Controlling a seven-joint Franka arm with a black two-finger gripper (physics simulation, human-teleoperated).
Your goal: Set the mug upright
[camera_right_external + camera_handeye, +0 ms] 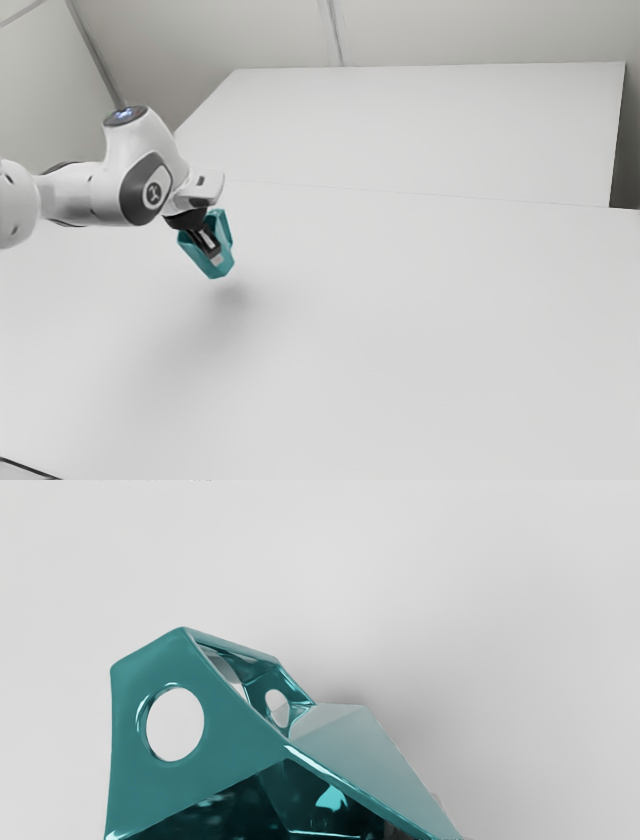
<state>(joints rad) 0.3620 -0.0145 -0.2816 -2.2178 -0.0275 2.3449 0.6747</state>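
The teal, faceted mug point(228, 264) hangs tilted just above the table in the exterior view, with my gripper point(213, 250) angled down onto it and shut on its wall. In the wrist view the mug point(225, 750) shows its dark hollow towards my hand, and a faceted part with round holes stands out beyond the rim. There my gripper point(416, 825) has one fingertip inside the hollow and the other outside the wall, both largely hidden by the mug.
The white table point(420, 330) stretches away to the exterior view's right, with a soft shadow lying beneath the mug. A white raised panel point(420, 130) stands behind it. A dark thin line crosses the near left corner of the exterior view.
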